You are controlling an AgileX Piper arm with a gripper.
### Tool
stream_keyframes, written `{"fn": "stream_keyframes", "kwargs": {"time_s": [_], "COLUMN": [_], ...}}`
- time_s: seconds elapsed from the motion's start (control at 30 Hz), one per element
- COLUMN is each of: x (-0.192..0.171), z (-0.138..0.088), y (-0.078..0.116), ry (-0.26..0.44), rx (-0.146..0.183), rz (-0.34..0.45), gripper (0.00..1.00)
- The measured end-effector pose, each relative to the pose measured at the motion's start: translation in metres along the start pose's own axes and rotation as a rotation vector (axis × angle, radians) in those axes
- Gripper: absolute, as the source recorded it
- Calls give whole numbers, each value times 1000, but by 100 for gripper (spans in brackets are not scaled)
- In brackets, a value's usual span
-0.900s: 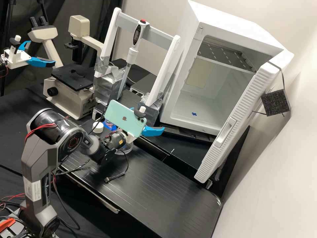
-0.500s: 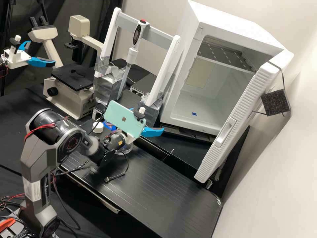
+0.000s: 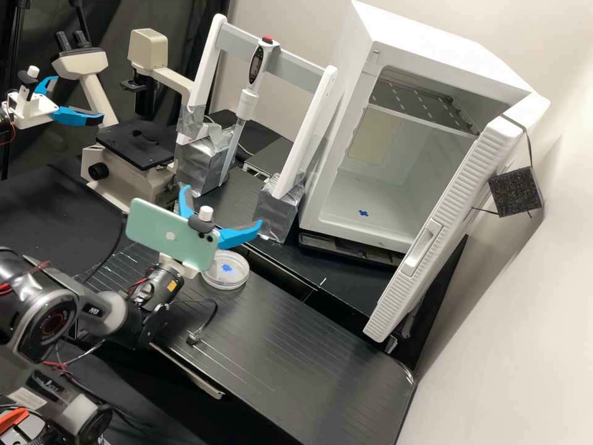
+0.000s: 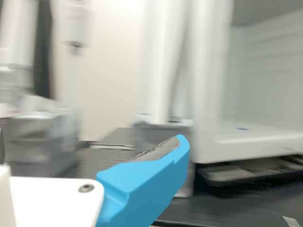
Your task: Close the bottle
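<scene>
Dark arm stretched over the counter, claw opened wide, green phone covering part of it, round dish near, open white cabinet behind.

Blue finger with grey pad, white mount, white post on grey block, blue mark inside open cabinet

Dish on board; stand behind, microscope to left, cabinet to right.
</scene>
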Motion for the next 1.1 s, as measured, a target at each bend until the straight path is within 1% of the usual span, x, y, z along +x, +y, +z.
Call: {"fn": "stream_keyframes", "kwargs": {"time_s": [0.07, 0.1, 0.2, 0.27, 0.4, 0.5, 0.7, 0.73, 1.1], "x": [-5, -7, -11, -12, -11, -11, -8, -7, 0], "z": [-3, -4, -4, -3, 0, 3, 7, 7, 11], "y": [-12, -17, -29, -36, -46, -49, -52, -53, -51], "ry": [17, 19, 16, 4, -20, -34, -54, -54, -74], "rx": [-14, -27, -41, -40, -48, -57, -57, -57, -61], "rz": [-51, -78, -130, -154, -198, -211, -228, -228, -214], "gripper": [100, 100, 100, 100, 100, 100, 100, 0, 0]}}
